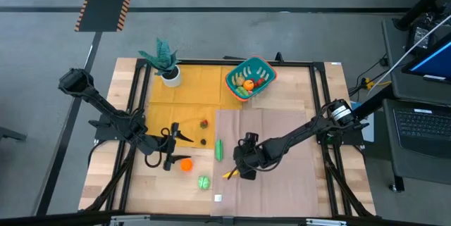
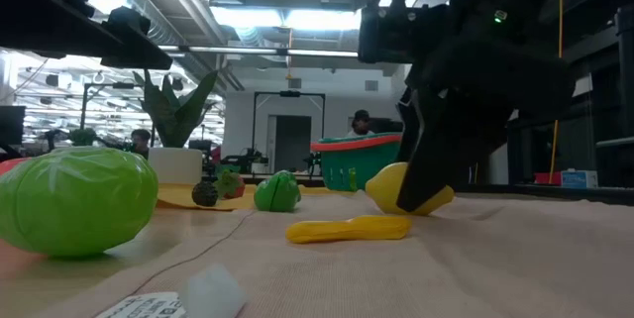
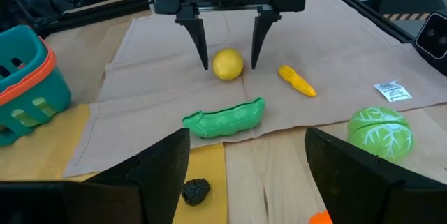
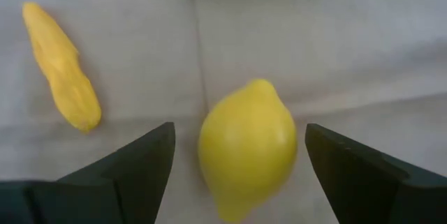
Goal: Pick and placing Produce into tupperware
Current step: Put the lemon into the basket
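Right gripper stands over the small yellow plastic lemon, fingers spread wide either side without touching it, the teal rounded-square plastic tupperware well beyond the lemon, and the left gripper, fingers also apart, waits well off to the left.

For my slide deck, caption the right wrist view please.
Open right gripper straddling a yellow lemon, not yet closed, beside a yellow pepper.
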`<state>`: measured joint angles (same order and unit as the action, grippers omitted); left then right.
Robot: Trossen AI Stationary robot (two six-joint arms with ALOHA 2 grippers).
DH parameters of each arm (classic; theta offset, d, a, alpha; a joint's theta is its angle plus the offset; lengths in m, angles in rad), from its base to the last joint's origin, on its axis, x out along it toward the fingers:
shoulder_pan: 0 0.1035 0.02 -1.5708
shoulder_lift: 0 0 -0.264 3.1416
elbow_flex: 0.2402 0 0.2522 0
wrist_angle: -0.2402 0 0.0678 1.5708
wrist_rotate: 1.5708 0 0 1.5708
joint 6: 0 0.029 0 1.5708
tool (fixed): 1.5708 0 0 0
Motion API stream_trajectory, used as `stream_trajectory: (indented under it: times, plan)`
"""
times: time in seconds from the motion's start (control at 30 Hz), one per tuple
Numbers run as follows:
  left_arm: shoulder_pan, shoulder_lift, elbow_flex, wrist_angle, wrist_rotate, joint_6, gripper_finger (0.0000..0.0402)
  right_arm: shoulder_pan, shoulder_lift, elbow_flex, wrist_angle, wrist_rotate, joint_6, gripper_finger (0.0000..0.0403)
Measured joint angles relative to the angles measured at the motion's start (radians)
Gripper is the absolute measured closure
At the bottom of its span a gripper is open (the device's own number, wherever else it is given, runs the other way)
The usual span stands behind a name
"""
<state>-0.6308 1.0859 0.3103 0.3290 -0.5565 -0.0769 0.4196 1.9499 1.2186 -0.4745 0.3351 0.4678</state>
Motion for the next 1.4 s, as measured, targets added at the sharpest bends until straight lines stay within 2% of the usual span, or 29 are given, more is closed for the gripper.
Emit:
stream_trajectory:
  times: [0.47, 1.2, 1.4]
  plan:
    - [0.0, 0.0, 0.0, 0.0, 0.0, -0.001, 0.0127, -0.016, 0.005, 0.0, -0.02, 0.0, -0.001, 0.0085]
    - [0.0, 0.0, 0.0, 0.0, 0.0, -0.001, 0.0127, -0.016, 0.005, 0.001, -0.012, 0.0, 0.002, 0.0196]
    - [0.0, 0.0, 0.0, 0.0, 0.0, -0.001, 0.0127, -0.016, 0.005, 0.001, -0.012, 0.0, 0.003, 0.0196]
